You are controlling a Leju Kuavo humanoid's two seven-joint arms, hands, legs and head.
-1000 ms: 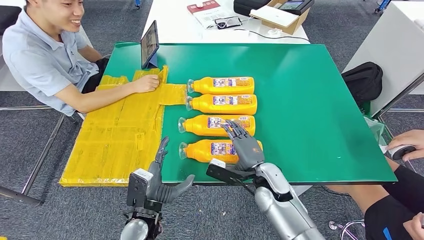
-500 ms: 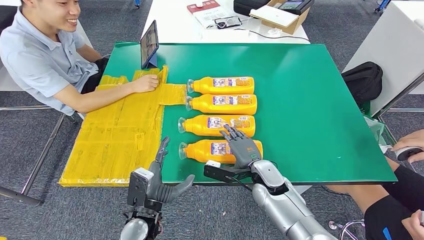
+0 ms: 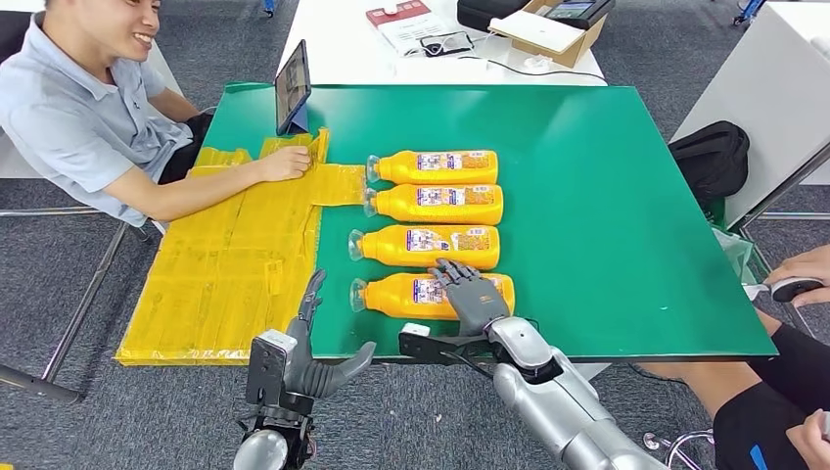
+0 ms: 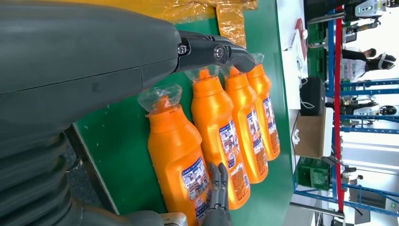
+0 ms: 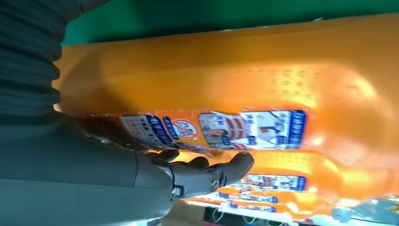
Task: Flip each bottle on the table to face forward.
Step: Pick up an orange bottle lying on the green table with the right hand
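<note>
Four orange bottles lie side by side on the green table [image 3: 607, 215], caps to the left, labels up. From far to near: the first bottle [image 3: 436, 166], the second [image 3: 436, 204], the third [image 3: 426, 245] and the nearest bottle [image 3: 396, 296] [image 4: 176, 155] [image 5: 235, 80]. My right hand [image 3: 472, 294] [image 5: 141, 179] lies over the nearest bottle's right half with fingers stretched out, gripping nothing. Its fingertips [image 4: 217, 186] reach across the label. My left hand [image 3: 313, 352] [image 4: 94, 70] is held up in front of the table's front edge, fingers spread and empty.
A yellow crinkled sheet [image 3: 235, 255] covers the table's left side, with a seated person's hand [image 3: 286, 164] resting on it. A tablet [image 3: 292, 86] stands at the far left corner. A black bag [image 3: 710, 157] and another person's hand [image 3: 793, 284] are to the right.
My right hand has come down over the nearest bottle. The left hand has hardly moved, and the bottles lie as before.
</note>
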